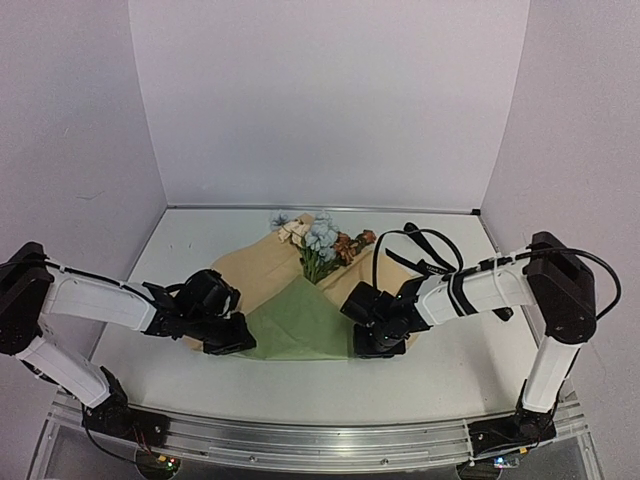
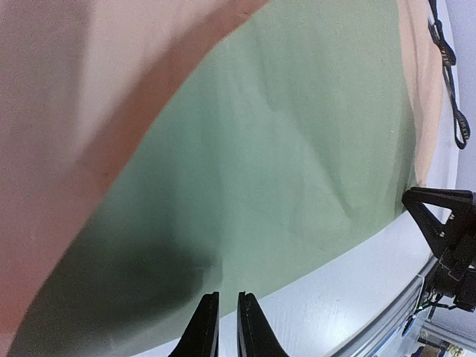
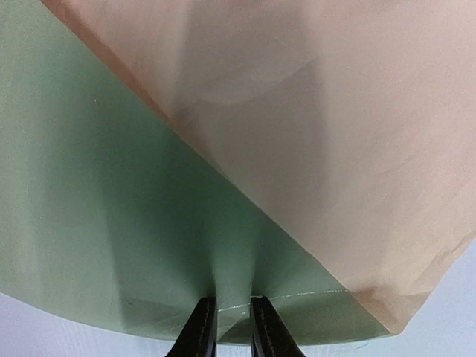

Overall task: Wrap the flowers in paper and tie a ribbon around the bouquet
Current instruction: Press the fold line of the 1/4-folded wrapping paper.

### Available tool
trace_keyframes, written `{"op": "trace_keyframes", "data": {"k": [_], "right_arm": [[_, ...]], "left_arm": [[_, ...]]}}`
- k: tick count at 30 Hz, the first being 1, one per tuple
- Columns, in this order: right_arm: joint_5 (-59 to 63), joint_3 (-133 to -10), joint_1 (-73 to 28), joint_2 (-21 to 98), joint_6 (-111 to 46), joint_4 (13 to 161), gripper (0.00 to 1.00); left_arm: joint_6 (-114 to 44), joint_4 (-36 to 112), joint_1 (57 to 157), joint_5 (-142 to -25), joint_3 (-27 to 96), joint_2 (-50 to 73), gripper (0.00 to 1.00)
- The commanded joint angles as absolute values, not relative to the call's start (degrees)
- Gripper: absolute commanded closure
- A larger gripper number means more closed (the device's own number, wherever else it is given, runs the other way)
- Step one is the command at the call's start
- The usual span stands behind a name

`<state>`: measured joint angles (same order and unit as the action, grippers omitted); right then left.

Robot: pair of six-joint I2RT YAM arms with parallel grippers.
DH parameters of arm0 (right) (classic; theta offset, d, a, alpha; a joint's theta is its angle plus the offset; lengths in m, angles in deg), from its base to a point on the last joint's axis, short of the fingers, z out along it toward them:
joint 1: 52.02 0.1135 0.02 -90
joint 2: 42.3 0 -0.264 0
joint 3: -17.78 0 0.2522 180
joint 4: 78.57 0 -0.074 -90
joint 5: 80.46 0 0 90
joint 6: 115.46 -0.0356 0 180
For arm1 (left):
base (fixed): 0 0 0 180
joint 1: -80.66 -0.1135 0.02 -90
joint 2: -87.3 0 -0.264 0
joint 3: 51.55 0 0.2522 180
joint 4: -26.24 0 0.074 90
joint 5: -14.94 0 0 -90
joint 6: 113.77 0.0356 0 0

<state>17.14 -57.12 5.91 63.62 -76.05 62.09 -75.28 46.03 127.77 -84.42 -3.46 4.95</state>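
At the near edge of the surface, the thin, light, crease-prone paper wants a gentle border pinch, where the right pincer clamps it; whether the nearly closed left pincer grips is unclear.

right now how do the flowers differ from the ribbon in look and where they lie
The flowers are a short bunch, pale blue, cream and brown heads on green stems; the ribbon is one long black strip in loose loops. The flowers lie on the paper; the ribbon lies at its right edge. Both lie loose, held by nothing.
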Motion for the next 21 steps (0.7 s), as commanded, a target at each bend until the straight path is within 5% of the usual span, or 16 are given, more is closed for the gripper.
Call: {"op": "trace_keyframes", "data": {"k": [1,21], "right_arm": [[19.05,-54.98,5.86,62.59,-77.58,57.5,0.81],[20.91,-53.02,5.85,59.76,-77.74,56.3,0.81]], "left_arm": [[-77.73,48.29,127.89,-80.83,-5.84,5.04,0.89],[-86.32,60.83,127.85,-69.54,-15.19,17.04,0.89]]}}
